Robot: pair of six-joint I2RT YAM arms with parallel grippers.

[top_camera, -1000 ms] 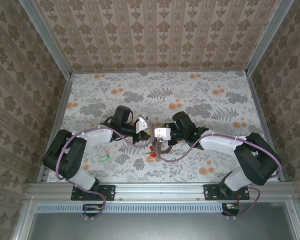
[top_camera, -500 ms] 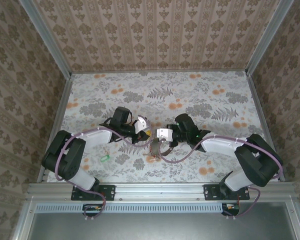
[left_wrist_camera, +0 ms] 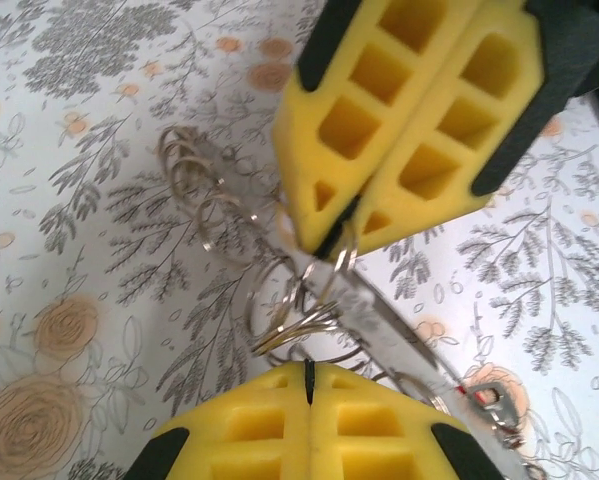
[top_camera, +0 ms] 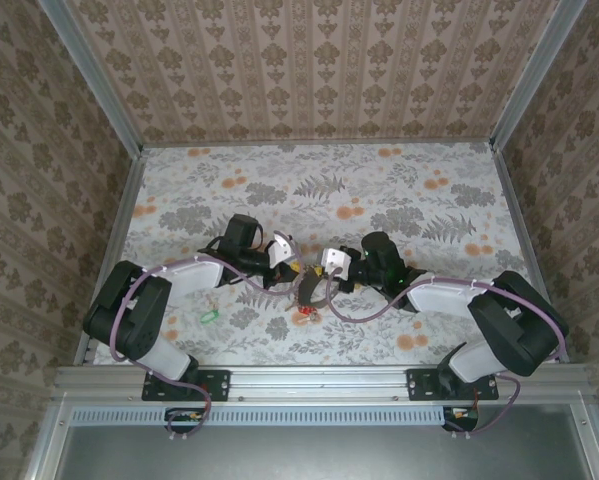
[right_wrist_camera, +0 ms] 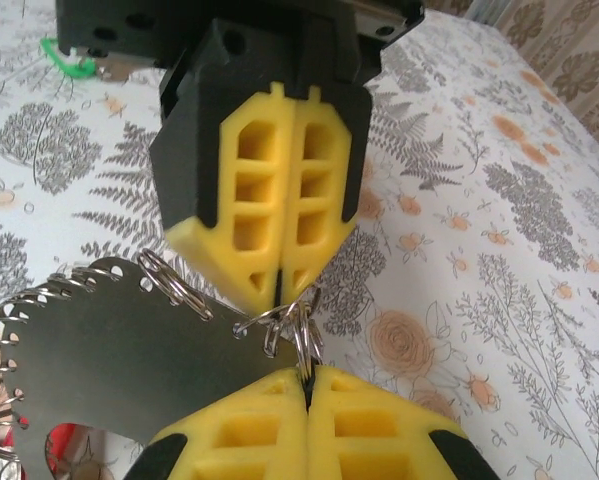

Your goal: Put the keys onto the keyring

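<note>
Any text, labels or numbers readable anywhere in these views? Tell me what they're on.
None readable. The yellow pads, tablecloth and walls carry only plain surface or patterns. Any marking on the arms in the top view is too small to read.

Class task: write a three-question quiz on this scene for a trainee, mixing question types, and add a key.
1. True or false: the left gripper is open.
2. What colour is the key lying alone, apart from the rest?
3. The keyring is: A) between the left gripper and the right gripper; B) against the far wall; C) beside that lone key.
Key: 1 false; 2 green; 3 A.
</note>
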